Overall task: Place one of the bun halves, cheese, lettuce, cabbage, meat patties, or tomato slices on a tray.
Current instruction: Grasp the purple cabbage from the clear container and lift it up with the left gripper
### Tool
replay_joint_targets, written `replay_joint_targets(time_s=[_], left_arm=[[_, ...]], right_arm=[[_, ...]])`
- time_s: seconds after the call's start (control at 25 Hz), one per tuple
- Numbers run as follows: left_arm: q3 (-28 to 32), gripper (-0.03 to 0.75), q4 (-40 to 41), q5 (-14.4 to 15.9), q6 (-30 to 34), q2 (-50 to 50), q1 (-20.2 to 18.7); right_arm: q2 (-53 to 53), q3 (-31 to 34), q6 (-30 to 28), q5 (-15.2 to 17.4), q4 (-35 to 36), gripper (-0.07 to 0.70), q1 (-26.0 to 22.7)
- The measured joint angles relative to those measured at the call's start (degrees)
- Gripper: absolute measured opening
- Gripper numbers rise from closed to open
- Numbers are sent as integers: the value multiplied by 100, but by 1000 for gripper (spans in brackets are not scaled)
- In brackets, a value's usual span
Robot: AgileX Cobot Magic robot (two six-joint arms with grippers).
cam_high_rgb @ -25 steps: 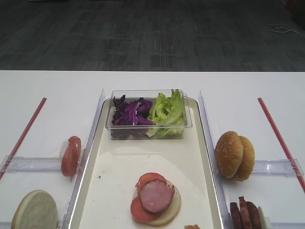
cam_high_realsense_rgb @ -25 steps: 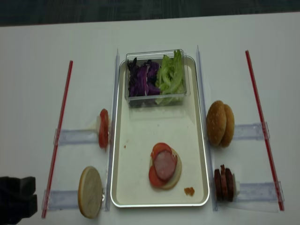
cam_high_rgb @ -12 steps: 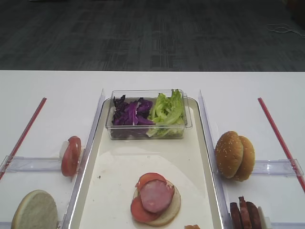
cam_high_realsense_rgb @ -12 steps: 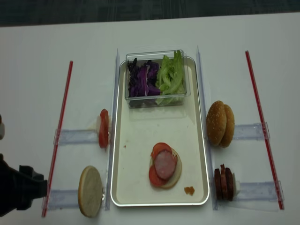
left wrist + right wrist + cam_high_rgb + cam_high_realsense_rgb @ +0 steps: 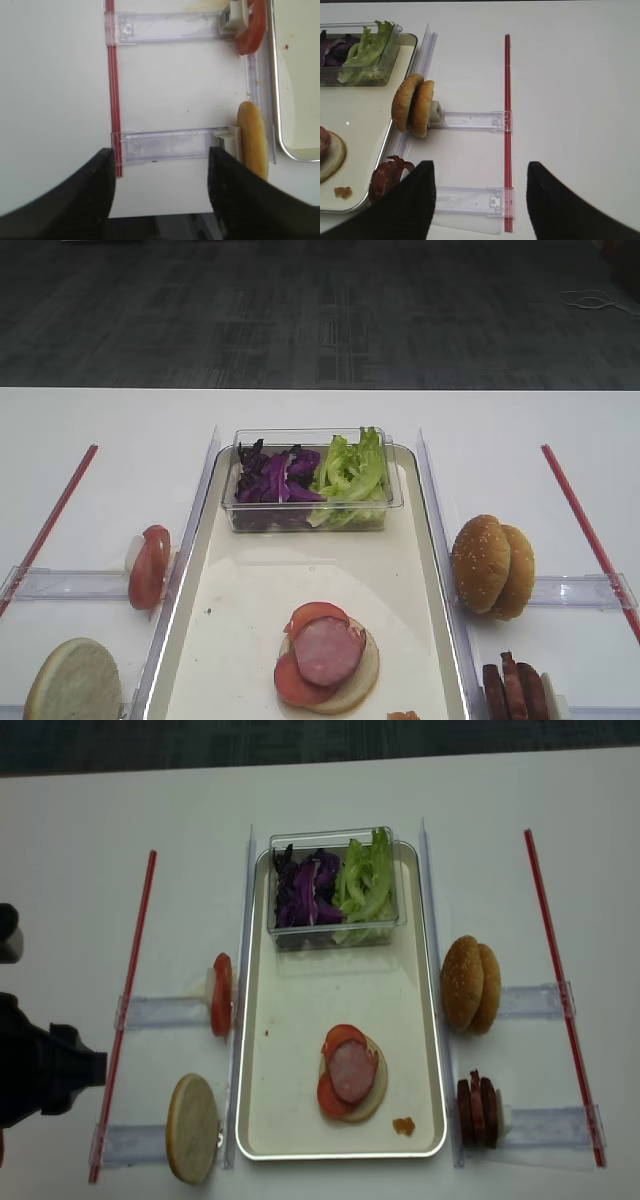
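With both black hands spread wide and empty, the left hand [image 5: 160,192] hovering beside the pale round bun half [image 5: 252,140] propped upright in its clear acrylic rack [image 5: 172,145], that bun could be toppled off before it is carried to the silver-rimmed cream tray [image 5: 432,1020].

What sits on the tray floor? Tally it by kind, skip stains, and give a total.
Tub: 1
Bun half: 1
Tomato slices: 2
Meat slice: 1
Orange scrap: 1
Total: 6
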Motion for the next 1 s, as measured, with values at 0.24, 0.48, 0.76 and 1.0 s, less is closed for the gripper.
replay_joint_targets(time_s=[0.24, 0.48, 0.76, 1.0], left_arm=[[-341, 420, 0, -96, 80, 430, 0], [-654, 420, -12, -198, 139, 960, -348], [-1214, 420, 23, -463, -231, 1895, -1241], [-1962, 420, 187, -524, -719, 2826, -1832]], right_arm=[[0, 0, 0, 0, 0, 417, 0], [0, 0, 0, 0, 9, 417, 0], [0, 0, 0, 0, 9, 417, 0], [0, 0, 0, 0, 9, 417, 0]])
